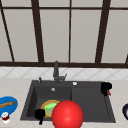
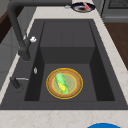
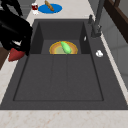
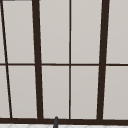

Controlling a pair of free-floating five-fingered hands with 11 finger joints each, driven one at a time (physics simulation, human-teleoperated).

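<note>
- We saw the right hand [image 1: 106,88] at the sink [image 1: 90,105]'s right rim, back end, fingers curled round a small red thing [image 1: 108,92]; the right side view showed that same hand [image 3: 15,32] over the red thing [image 3: 15,54].
- The left hand [image 1: 39,114] hung at the basin's front left corner beside the plate [image 1: 47,104]; we couldn't tell its finger state.
- The plate [image 2: 64,83] lay on the basin floor with a green corn cob [image 2: 61,83] on it.
- A big red ball [image 1: 67,114] showed at the sink's front edge.
- The blue plate [image 1: 8,105] sat at the counter's left edge, the faucet [image 1: 56,72] at the back rim.
</note>
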